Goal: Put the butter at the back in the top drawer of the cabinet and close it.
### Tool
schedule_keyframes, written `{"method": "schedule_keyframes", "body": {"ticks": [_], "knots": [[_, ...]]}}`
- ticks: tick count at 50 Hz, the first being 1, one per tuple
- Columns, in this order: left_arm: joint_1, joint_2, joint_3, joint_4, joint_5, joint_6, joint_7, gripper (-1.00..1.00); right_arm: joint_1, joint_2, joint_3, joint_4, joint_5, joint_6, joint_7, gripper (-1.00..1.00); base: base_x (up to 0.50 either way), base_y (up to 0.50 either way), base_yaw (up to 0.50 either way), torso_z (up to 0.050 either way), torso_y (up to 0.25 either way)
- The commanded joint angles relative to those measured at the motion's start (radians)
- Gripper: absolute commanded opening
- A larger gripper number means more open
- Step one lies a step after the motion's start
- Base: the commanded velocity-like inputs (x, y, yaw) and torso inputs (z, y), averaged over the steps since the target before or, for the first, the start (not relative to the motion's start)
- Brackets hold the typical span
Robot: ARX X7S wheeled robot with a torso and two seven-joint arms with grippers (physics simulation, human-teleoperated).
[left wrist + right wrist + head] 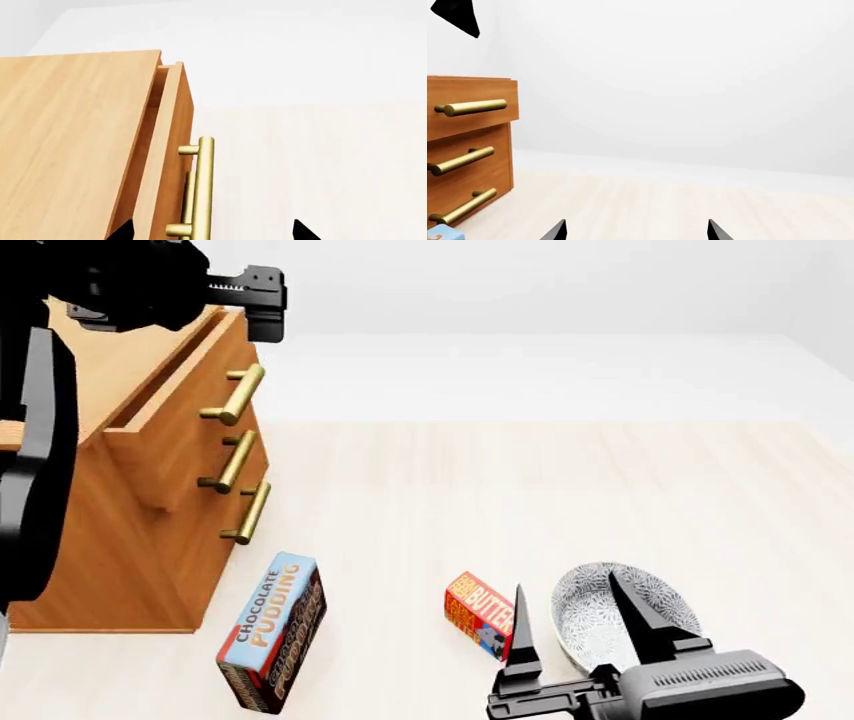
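Note:
The butter (477, 612), a small red and orange box, lies on the floor just left of my right gripper (566, 583). That gripper is open and empty, with its fingers over the bowl's near side. The cabinet (127, 540) stands at the left. Its top drawer (214, 358) is pulled out a little, leaving a narrow gap behind its front (168, 125). My left gripper (264, 303) hovers open at the top drawer's front, its fingertips on either side of the brass handle (203, 190) and not touching it. In the right wrist view the top drawer (467, 107) juts slightly past the two lower ones.
A dark brown and blue Chocolate Pudding box (274, 632) lies in front of the cabinet. A patterned bowl (641, 608) sits right of the butter. The two lower drawers carry brass handles (230, 462). Pale floor stretches to the right and back.

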Motion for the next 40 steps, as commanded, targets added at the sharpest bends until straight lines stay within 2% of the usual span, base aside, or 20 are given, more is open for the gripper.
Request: {"method": "schedule_keyframes", "body": {"ticks": [1,11,24,31,40], "knots": [[-0.054,0.02,0.036,-0.117,0.012,-0.015,0.051,1.0,0.003,0.005,-0.004,-0.001,0.004,0.002,0.003,1.0,0.0,0.0,0.0,0.0,0.0],[-0.056,0.03,0.072,-0.148,0.029,-0.01,0.083,1.0,0.006,0.01,-0.004,-0.001,0.008,0.004,0.007,1.0,0.0,0.0,0.0,0.0,0.0],[-0.036,0.038,0.08,-0.19,0.056,0.036,0.058,1.0,0.0,0.014,-0.009,0.007,0.009,-0.01,0.01,1.0,0.0,0.0,0.0,0.0,0.0],[-0.032,0.033,0.042,-0.221,0.069,0.074,0.01,1.0,-0.001,0.017,-0.01,0.009,0.011,-0.012,0.013,1.0,0.0,0.0,0.0,0.0,0.0],[-0.005,0.032,0.003,-0.222,0.094,0.096,0.005,1.0,0.003,0.018,-0.017,0.012,0.009,-0.011,0.016,1.0,0.0,0.0,0.0,0.0,0.0]]}}
